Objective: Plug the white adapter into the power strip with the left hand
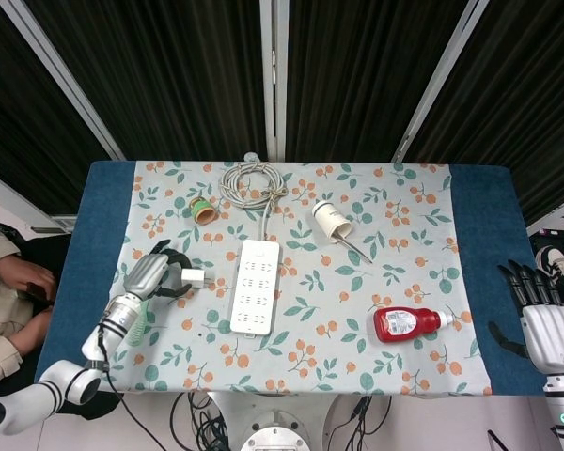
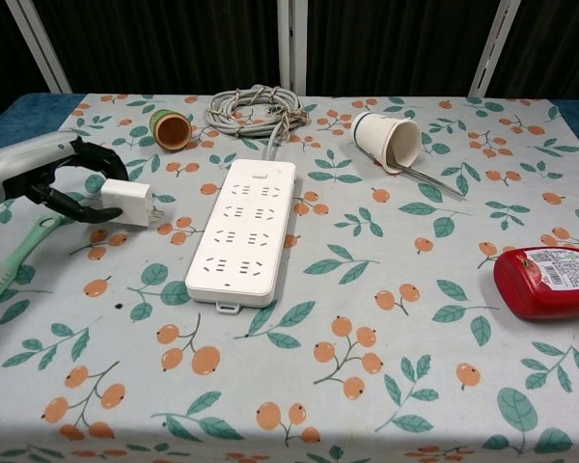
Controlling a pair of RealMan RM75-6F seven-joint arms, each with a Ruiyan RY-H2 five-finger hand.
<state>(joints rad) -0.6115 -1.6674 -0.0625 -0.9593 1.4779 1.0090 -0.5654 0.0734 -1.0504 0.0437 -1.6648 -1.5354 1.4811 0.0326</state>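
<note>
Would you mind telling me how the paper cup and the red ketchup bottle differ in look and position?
The paper cup is white and lies at the far side of the table, right of the coiled cable; the ketchup bottle is red and lies nearer, at the right edge. The cup has a thin metal stick coming out of its open mouth; the bottle, in the head view, has a white cap. Both lie on their sides.

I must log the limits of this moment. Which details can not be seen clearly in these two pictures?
- White adapter: both views, left hand fingers cover its rear; firmness of hold unclear.
- Right hand: head view, cut by edge; absent from chest view.
- White power strip: socket types too small.
- Green brush: chest view, cut by left edge.
</note>
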